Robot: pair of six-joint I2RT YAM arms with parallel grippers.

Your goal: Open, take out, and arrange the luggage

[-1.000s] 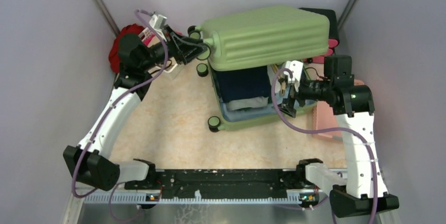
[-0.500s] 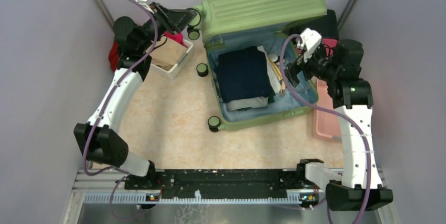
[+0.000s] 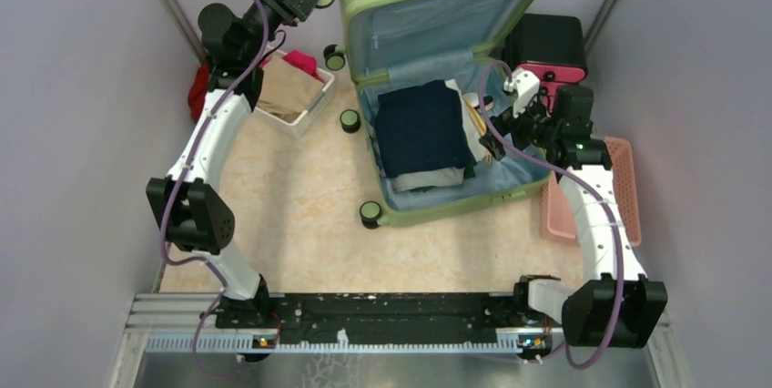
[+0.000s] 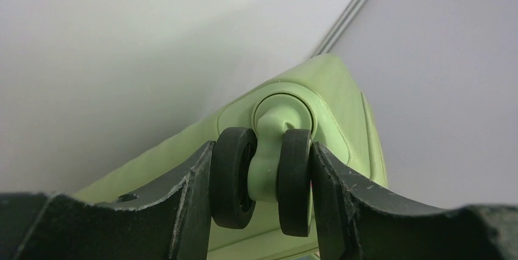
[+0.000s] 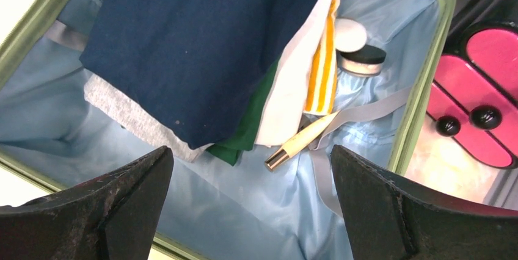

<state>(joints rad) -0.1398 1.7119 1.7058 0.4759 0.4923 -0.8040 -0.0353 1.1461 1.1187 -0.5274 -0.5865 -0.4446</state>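
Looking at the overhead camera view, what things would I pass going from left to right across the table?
red cloth → white bin → luggage → pink basket

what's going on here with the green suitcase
The left gripper is clamped on a wheel of the suitcase and holds its lid propped open. The right gripper hangs open above the folded clothes packed inside, with nothing in its jaws yet.
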